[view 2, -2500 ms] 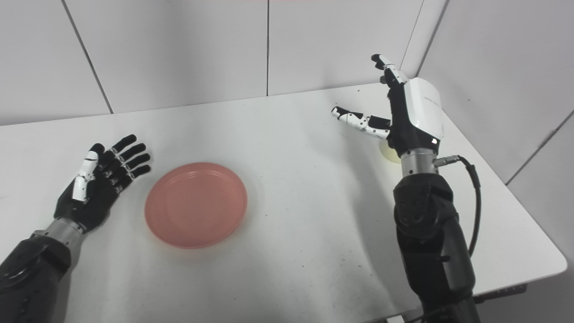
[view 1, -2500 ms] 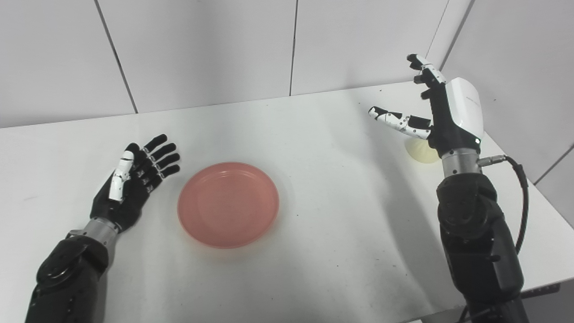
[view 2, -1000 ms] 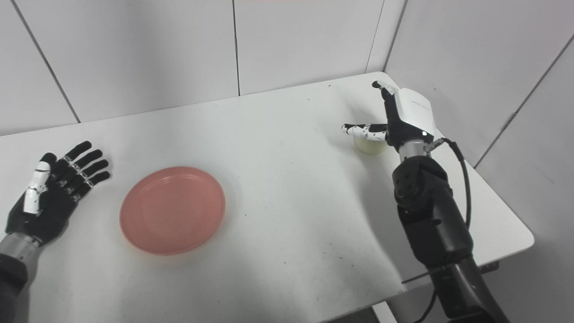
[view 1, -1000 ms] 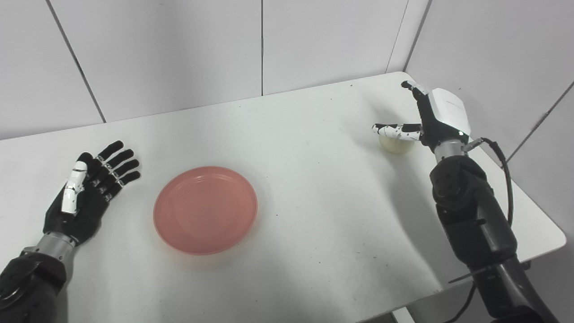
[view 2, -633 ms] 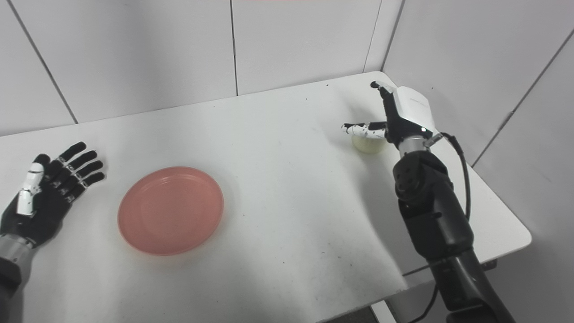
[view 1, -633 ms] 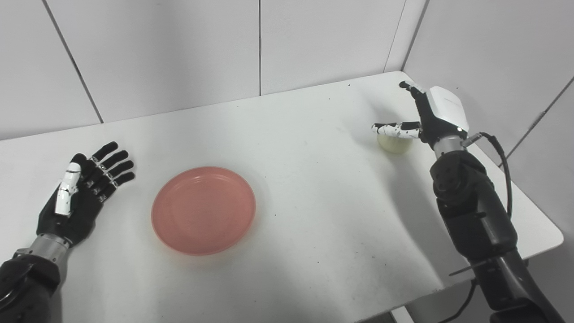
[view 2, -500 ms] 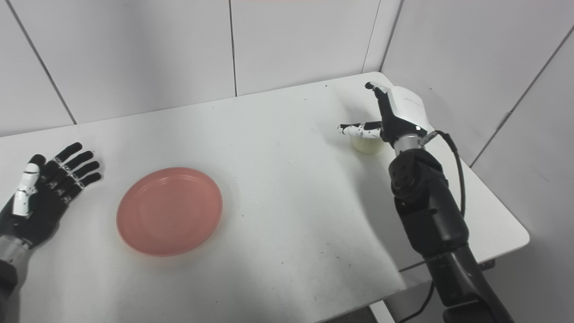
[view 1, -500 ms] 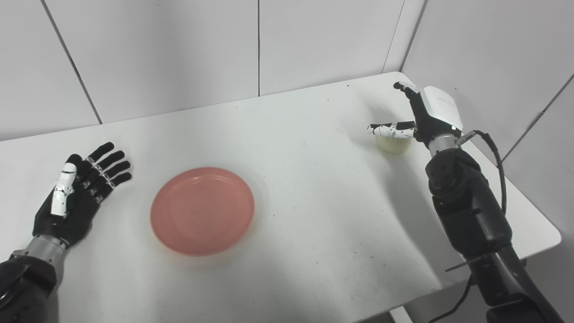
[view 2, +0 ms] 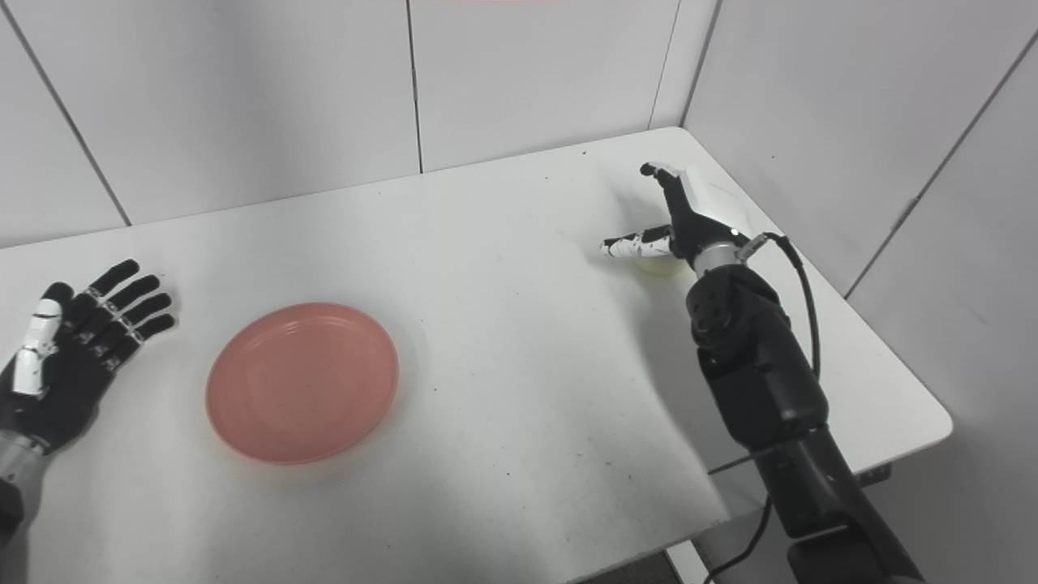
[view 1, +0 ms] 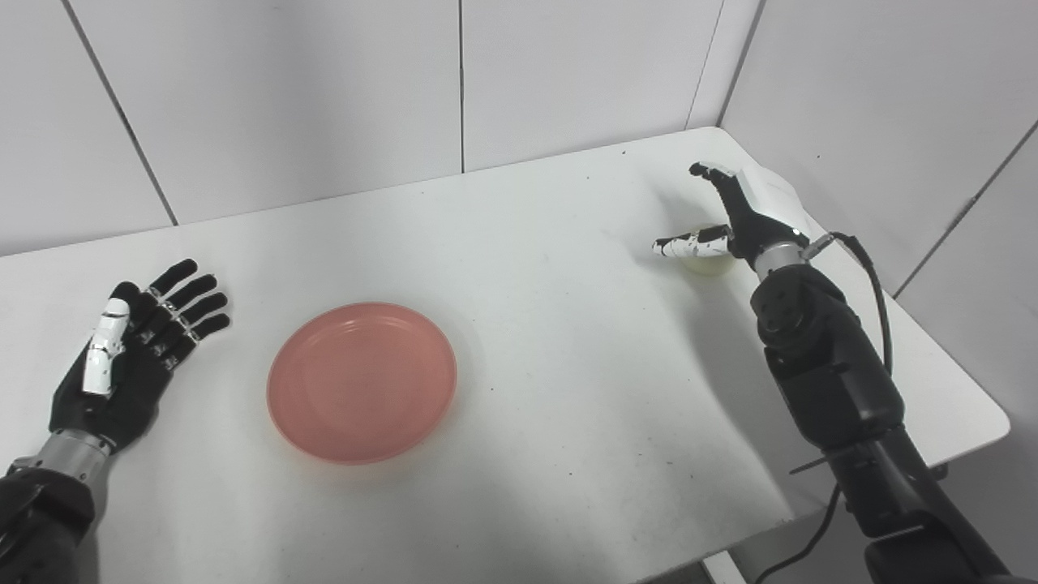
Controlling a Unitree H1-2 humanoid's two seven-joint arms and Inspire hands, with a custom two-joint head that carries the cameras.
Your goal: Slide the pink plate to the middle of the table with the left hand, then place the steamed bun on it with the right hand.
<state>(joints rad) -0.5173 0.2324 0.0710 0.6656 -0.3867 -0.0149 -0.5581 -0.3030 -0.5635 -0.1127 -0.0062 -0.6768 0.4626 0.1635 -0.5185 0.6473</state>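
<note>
The pink plate [view 1: 362, 381] lies flat on the white table [view 1: 568, 389], left of centre, with nothing on it. My left hand [view 1: 134, 350] rests palm up and open at the table's left side, close to the plate. At the far right a pale steamed bun [view 1: 707, 263] sits on the table, mostly hidden beneath my right hand [view 1: 742, 219]. That hand hovers low over the bun, open, with the thumb stretched out to the left and the fingers pointing away. The bun [view 2: 657, 264] shows under the thumb in the right eye view too.
Grey wall panels close off the back and the right side near the bun. The table's right edge [view 2: 908, 381] and front corner lie close to my right forearm [view 2: 754, 365]. A black cable [view 1: 872, 268] loops off the right wrist.
My right hand has come down lower over the bun and tilted forward, covering more of it. The left hand has drawn a little to the left, and the plate keeps its place; the camera has shifted a little.
</note>
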